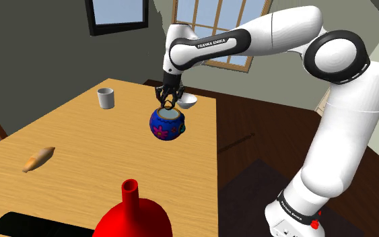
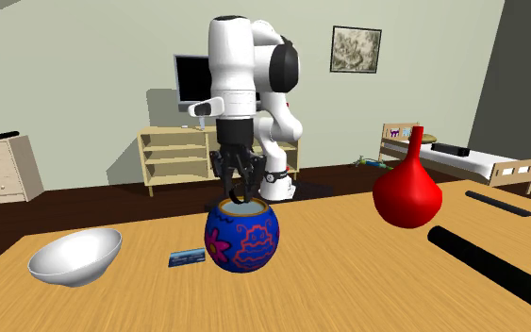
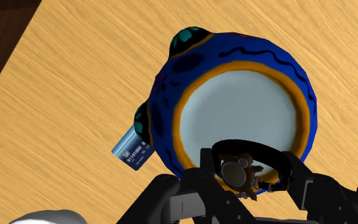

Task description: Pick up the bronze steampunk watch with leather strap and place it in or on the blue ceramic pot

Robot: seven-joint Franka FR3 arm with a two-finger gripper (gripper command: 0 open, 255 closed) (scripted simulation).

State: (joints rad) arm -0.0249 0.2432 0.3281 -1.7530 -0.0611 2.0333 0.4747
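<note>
the fingers point(image 3: 205, 170) clasp the bronze watch point(image 3: 238, 170) over the open mouth of the blue pot point(image 3: 171, 95). in the second exterior view a card point(image 2: 187, 257) lies at the pot's 9 o'clock.

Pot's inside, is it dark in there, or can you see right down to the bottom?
Wrist view: the pot is pale and evenly lit inside, no deep shadow, with the watch dark against it; second exterior view: its outside turns dimmer toward the base.
</note>
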